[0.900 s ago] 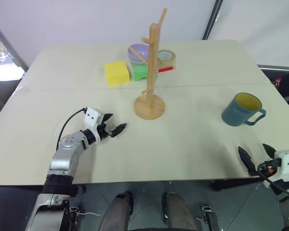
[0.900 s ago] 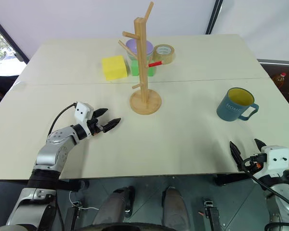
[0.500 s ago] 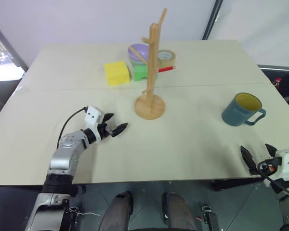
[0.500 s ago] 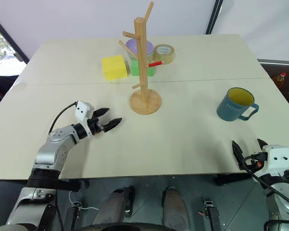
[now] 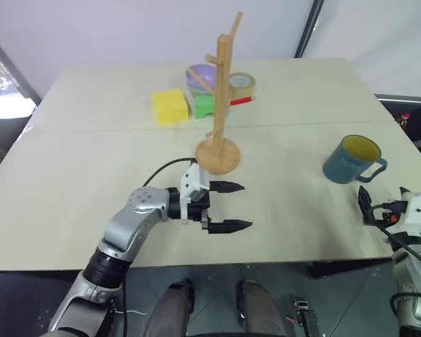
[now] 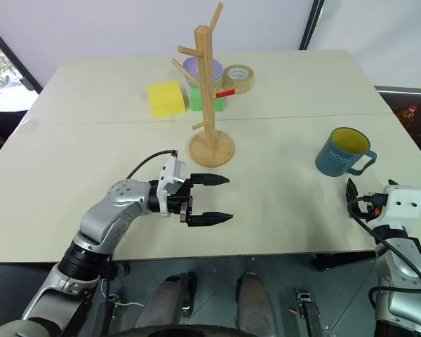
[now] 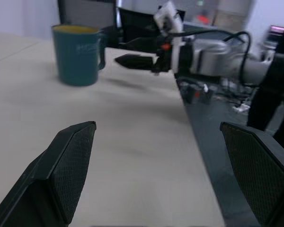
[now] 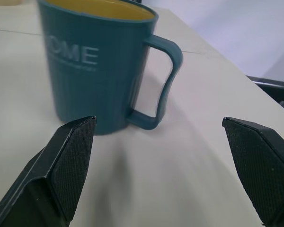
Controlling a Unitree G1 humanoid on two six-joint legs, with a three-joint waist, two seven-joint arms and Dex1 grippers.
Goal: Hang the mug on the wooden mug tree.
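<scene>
Teal with a yellow inside, the mug [image 5: 352,160] stands upright on the right side of the pale surface [image 5: 70,182], near its right edge, handle turned toward the near right. White letters on its side read "OME" in the right wrist view, the start of the word cut off. The right tool [image 5: 386,205] sits at the near right corner just beside the mug, fingers spread wide and holding nothing, with the mug a little ahead of them. The left tool [image 5: 229,206] hangs over the near middle of the surface, pointing right, its fingers wide apart and empty. Bare surface lies between the two tools and along the whole left half. The mug tree [image 5: 219,112] stands upright near the centre, well apart from the mug. Behind it, toward the far edge, cluster a yellow block [image 5: 170,106], a green block [image 5: 203,105], a purple bowl [image 5: 199,74] and a tape roll [image 5: 243,83].
</scene>
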